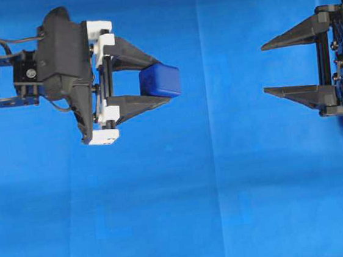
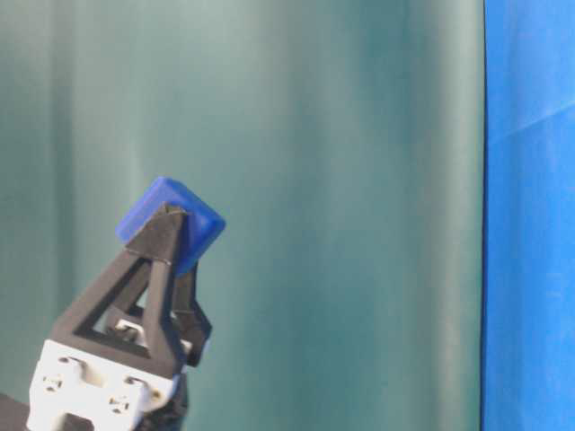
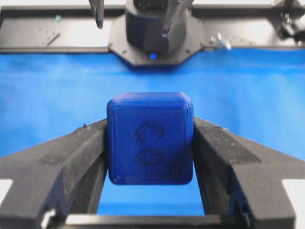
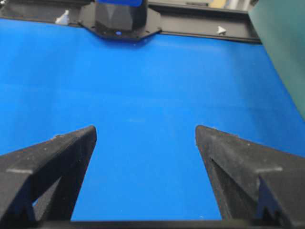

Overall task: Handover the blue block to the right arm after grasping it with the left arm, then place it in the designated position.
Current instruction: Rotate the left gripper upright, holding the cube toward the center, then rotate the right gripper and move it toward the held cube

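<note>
The blue block is a small dark-blue cube with rounded edges, pinched between the two black fingers of my left gripper, which has white brackets and points right. In the left wrist view the blue block shows a faint dark mark and fills the gap between the fingers. The table-level view shows the blue block held high in the left gripper. My right gripper stands open at the right edge, pointing left toward the block, well apart from it. Between its tips in the right wrist view, the right gripper holds nothing.
A blue cloth covers the table. A teal curtain hangs behind in the table-level view. The right arm's base shows far off in the left wrist view, and the left arm's base in the right wrist view.
</note>
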Robot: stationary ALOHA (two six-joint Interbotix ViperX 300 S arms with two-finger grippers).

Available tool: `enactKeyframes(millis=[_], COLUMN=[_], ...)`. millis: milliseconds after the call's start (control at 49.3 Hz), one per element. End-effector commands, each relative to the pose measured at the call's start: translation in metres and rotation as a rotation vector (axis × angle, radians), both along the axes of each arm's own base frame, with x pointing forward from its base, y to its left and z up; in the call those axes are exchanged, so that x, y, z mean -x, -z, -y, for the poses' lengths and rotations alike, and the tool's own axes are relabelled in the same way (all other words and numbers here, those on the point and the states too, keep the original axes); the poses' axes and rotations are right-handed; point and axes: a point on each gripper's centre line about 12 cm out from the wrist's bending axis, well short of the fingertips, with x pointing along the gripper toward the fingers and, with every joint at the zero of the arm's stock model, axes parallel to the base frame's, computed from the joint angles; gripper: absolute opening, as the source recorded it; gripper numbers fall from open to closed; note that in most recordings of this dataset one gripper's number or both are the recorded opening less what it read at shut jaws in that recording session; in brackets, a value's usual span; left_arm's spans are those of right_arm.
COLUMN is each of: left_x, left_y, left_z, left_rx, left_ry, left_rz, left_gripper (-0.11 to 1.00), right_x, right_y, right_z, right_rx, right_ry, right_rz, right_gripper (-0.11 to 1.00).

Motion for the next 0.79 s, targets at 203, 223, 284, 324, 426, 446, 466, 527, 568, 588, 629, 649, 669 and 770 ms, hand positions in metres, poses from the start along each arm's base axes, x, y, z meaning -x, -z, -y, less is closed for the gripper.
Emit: enactKeyframes(millis=[203,223,284,324,426,446,466,527,568,588,629,649,669,770], left_x=[0.004,0.004,0.004,0.004,0.004,0.004,0.004,0.004,0.004,0.004,0.004,0.004,0.004,0.004], left_y=[-0.006,-0.006,-0.006,-0.006,-0.006,-0.005,-0.005,-0.005,-0.004,-0.004,-0.004,-0.004,-0.004,-0.004], left_z=[0.001,0.001,0.001,0.001,0.0,0.001,0.0,0.001,0.001,0.001,0.001,0.0,0.001,0.001], left_rx=[0.006,0.008,0.012,0.012,0.014,0.014,0.014,0.017,0.018,0.018,0.018,0.018,0.018,0.02], left_ry=[0.003,0.003,0.003,0.003,0.001,0.003,0.001,0.002,0.001,0.001,0.001,0.0,0.001,0.001], left_rz=[0.112,0.112,0.112,0.112,0.107,0.106,0.104,0.1,0.098,0.097,0.097,0.098,0.098,0.097], left_gripper=[0.46,0.46,0.46,0.46,0.46,0.46,0.46,0.46,0.46,0.46,0.46,0.46,0.46,0.46], right_x=[-0.003,-0.003,-0.003,-0.003,-0.004,-0.004,-0.004,-0.004,-0.004,-0.004,-0.005,-0.005,-0.005,-0.006], right_y=[-0.011,-0.011,-0.011,-0.011,-0.012,-0.012,-0.012,-0.013,-0.014,-0.015,-0.016,-0.017,-0.018,-0.022], right_z=[0.001,0.001,0.001,0.001,0.001,0.001,0.001,0.001,0.0,0.0,0.0,-0.001,-0.001,-0.003], right_rx=[0.005,0.005,0.005,0.005,0.01,0.01,0.013,0.031,0.052,0.069,0.108,0.13,0.154,0.293], right_ry=[0.003,0.003,0.003,0.003,0.002,0.002,0.002,-0.002,-0.006,-0.009,-0.017,-0.022,-0.026,-0.05], right_rz=[0.032,0.032,0.032,0.032,0.033,0.033,0.033,0.035,0.036,0.037,0.036,0.038,0.039,0.04], right_gripper=[0.93,0.93,0.93,0.93,0.93,0.93,0.93,0.93,0.93,0.93,0.93,0.93,0.93,0.93])
